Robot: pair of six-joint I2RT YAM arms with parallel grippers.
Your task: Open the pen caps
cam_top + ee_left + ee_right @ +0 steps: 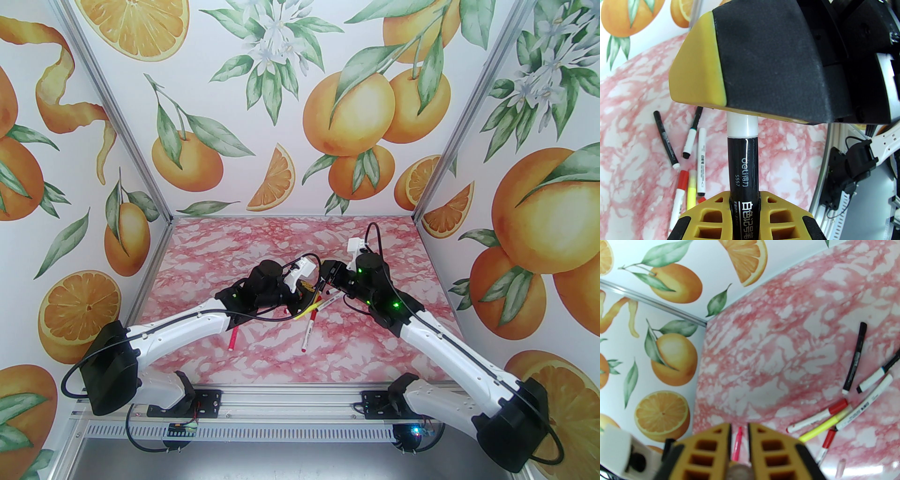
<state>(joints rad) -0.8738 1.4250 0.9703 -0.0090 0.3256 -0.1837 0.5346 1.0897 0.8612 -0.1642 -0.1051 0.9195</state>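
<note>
In the left wrist view my left gripper [744, 199] is shut on a black pen [743, 164] with white print, held off the table. Its white pen cap [741, 125] sits flush on the barrel with no gap and runs in under a finger [764, 58] of my right gripper. In the right wrist view the right gripper [740, 434] is shut, with a round pale end [740, 472] between its yellow fingers. From the top view the two grippers meet tip to tip above mid-table, left gripper [307, 288] and right gripper [326, 277].
Several pens lie loose on the pink marble table [262, 239]: a black one [854, 361], a red-capped white one [818, 415], a neon yellow one [825, 427], a pink one [738, 446]. A pale loose cap [840, 467] lies near them. Printed walls close in three sides.
</note>
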